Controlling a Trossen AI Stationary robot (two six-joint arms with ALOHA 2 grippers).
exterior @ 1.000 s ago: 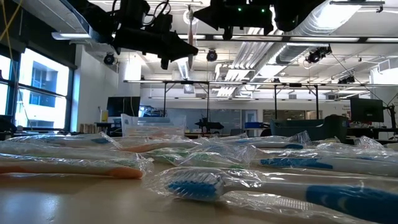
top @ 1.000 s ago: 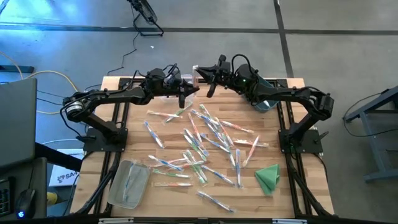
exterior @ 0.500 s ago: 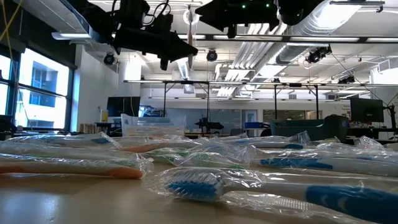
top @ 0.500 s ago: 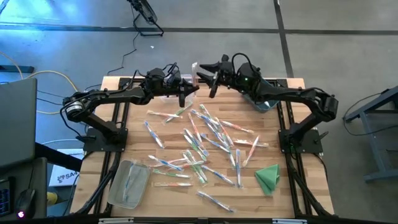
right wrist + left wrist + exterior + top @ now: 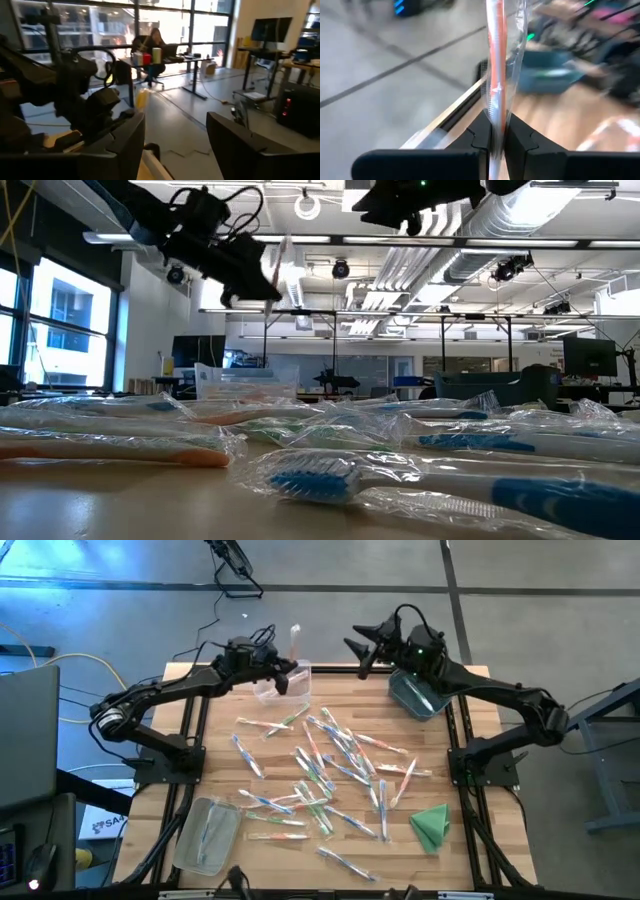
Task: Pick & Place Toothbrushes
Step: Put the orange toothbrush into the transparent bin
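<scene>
Upright in its clear wrapper, an orange-accented toothbrush (image 5: pixel 496 75) stood pinched between the clenched fingers of the left gripper (image 5: pixel 284 674) above the table's far edge (image 5: pixel 330 667). Nearby, the right gripper (image 5: pixel 358 646) hung spread and empty; more wrapped toothbrushes (image 5: pixel 325 770) littered the tabletop.

Lots of toothbrushes (image 5: pixel 325 765) lie spread over the middle of the wooden bench (image 5: pixel 470 860), each in a clear crinkly wrapper. They are thin and whitish with blue, green or orange parts, and they point every which way, some crossing each other. In the low view a blue-bristled one (image 5: pixel 440 480) lies closest (flat on its side). One orange toothbrush (image 5: pixel 496 70) stands upright, pinched in the left end effector (image 5: pixel 497 136).
</scene>
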